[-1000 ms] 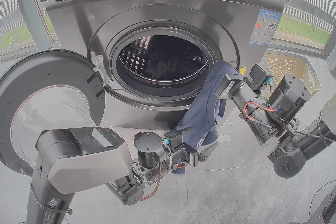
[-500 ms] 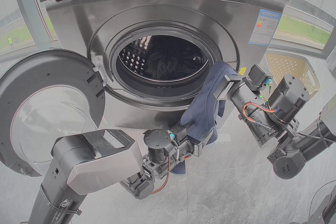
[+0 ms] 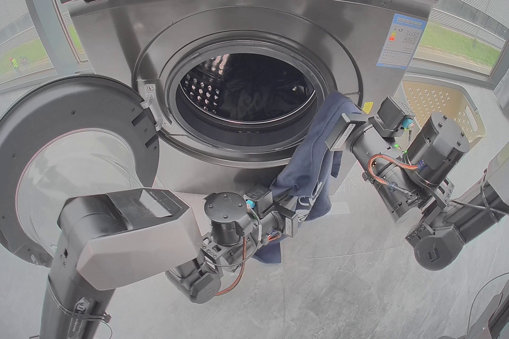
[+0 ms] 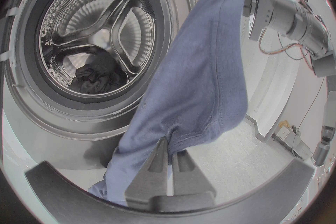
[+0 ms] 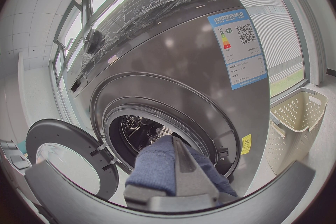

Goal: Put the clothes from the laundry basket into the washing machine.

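Left gripper point(image 3: 298, 206) shifted slightly at the same height and closed on the navy garment's hanging hem. Fingers that stood apart below the cloth are now pinched on the hem. The fabric just above the claw has bunched up and been drawn toward it.

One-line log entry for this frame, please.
left gripper: shut on blue garment, lower edge | right gripper: shut on its top | door: open | drum: dark clothes inside | blue garment: outside drum

Black arms point(image 3: 374, 146), grey-shelled (orange cables point(image 3: 388, 160) at wrists).
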Robot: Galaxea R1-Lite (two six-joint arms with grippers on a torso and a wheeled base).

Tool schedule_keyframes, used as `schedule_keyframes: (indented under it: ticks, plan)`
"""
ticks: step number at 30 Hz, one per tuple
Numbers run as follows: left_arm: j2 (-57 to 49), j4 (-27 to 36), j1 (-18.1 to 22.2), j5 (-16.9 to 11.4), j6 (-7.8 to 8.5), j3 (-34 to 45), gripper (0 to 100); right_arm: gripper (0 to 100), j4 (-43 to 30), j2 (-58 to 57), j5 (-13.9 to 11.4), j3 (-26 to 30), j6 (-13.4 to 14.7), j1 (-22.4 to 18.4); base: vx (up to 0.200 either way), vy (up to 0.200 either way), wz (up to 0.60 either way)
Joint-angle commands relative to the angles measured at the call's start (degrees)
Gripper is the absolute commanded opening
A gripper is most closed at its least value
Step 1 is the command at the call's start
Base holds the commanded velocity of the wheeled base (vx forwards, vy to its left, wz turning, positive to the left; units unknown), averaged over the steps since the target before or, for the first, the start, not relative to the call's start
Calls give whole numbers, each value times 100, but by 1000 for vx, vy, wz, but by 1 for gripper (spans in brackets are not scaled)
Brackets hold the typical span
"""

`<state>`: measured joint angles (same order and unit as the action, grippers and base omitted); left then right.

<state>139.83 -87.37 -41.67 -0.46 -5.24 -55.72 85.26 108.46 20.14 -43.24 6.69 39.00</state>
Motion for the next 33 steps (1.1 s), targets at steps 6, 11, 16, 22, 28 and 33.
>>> schedule_keyframes:
  ticks: [6,11,16,22,28,33]
  plan:
    - [-1968,-34,387,-42,14,2048,0,0,-1,-18,-1,61,7,-33,0,0,0]
    - [-2689,-61,1091,-112,-12,2698,0,0,-1,-97,-10,193,16,-41,0,0,0]
    - [-3304,-87,1600,-165,-170,3331,0,0,78,-308,-142,580,16,-24,0,0,0]
    - [-3805,-96,2251,-217,-355,3331,0,0,96,-440,-353,835,-1,-41,0,0,0]
    - [-4112,-105,2286,-376,-407,3173,0,0,96,-387,-309,817,-36,-15,0,0,0]
    - [-4490,-96,2189,-419,-399,3015,0,0,96,-457,-291,756,-80,3,0,0,0]
